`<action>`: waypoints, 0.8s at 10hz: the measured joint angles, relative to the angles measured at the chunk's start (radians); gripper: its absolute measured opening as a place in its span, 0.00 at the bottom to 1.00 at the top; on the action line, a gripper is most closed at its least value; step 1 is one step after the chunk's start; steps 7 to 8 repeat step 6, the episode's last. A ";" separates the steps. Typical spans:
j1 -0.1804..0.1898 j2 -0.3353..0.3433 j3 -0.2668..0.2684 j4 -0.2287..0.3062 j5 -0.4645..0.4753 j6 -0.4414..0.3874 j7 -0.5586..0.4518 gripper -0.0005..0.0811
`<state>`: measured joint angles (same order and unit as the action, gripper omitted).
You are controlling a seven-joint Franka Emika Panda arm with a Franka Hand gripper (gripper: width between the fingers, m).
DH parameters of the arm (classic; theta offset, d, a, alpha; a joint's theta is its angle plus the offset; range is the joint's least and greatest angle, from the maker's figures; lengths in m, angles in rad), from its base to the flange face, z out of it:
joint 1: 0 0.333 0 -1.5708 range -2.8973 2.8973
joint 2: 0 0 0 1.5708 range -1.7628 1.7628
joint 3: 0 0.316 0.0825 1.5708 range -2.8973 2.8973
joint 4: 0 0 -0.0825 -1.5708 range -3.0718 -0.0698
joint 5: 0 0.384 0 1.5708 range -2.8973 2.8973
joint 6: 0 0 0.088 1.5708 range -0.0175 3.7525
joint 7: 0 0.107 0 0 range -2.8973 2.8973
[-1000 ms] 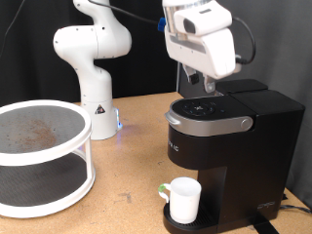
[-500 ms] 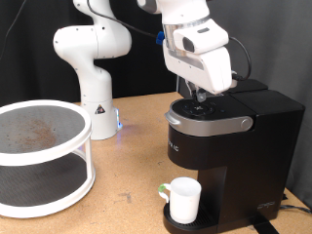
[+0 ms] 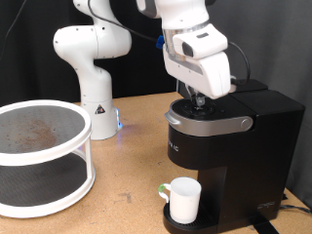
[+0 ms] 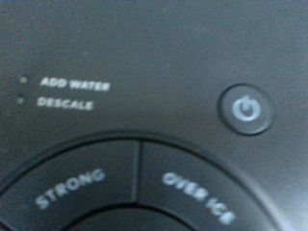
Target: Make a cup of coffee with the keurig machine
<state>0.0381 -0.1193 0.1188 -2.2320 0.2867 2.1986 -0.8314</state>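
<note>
Exterior view: I see my pincer (image 3: 199, 100) hanging directly over the button panel on top of the black coffee machine (image 3: 234, 161), which stands on the table (image 3: 117, 205) at the view's right; I cannot tell whether its fingers are apart or together. The white cup (image 3: 183, 199) sits on the machine's drip tray. Wrist view: the panel fills the frame, showing the power button (image 4: 246, 109) and the labels "STRONG" and "OVER ICE".

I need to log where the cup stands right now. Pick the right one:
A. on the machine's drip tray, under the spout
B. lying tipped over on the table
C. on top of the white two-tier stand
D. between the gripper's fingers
A: the cup stands upright on the drip tray of the keurig machine, while the gripper is up at the button panel.
</note>
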 joint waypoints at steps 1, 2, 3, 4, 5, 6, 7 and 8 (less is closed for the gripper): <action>-0.001 0.010 -0.001 0.000 0.000 -0.005 0.002 0.01; -0.003 0.016 -0.002 0.005 0.000 -0.007 0.004 0.01; -0.003 0.018 -0.002 0.009 0.000 -0.012 0.010 0.01; -0.004 0.022 -0.004 0.014 0.007 -0.027 0.016 0.01; -0.008 0.034 -0.008 0.035 0.021 -0.067 0.022 0.01; -0.014 0.058 -0.014 0.072 0.031 -0.133 0.031 0.01; -0.014 0.058 -0.014 0.072 0.031 -0.133 0.031 0.01; -0.014 0.058 -0.014 0.072 0.031 -0.133 0.031 0.01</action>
